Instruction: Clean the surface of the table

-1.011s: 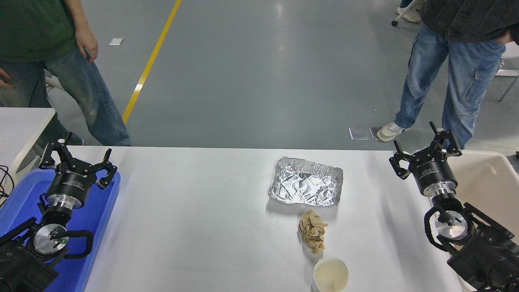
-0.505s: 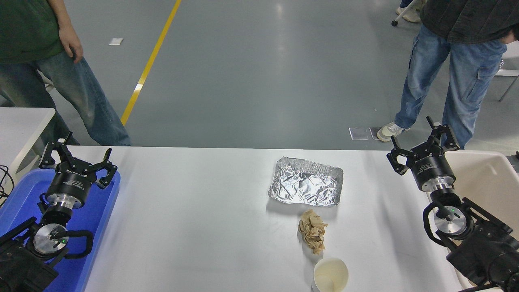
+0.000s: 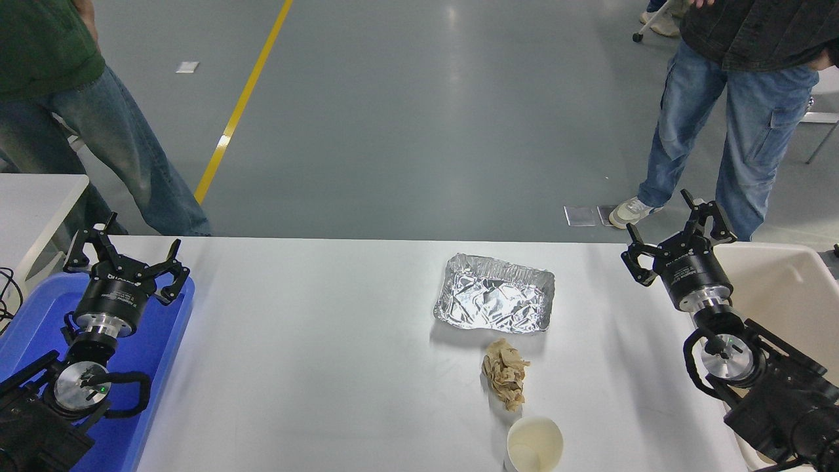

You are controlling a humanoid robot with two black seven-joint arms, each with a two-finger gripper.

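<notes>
Paper cup btm cut off by frame edge.

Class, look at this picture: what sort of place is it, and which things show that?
Probably a robot test hall or lab: a grey painted floor with a yellow lane line, people standing by, litter staged on the table surface.

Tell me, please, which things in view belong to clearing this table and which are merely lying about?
Part of the job:
- table surface
- foil tray
- crumpled brown paper
- paper cup
- right claw, open near the table's right end
- cream bin, probably for the rubbish

Just there:
- left claw, open over the blue tray
- smaller white table
- two people standing beyond
</notes>
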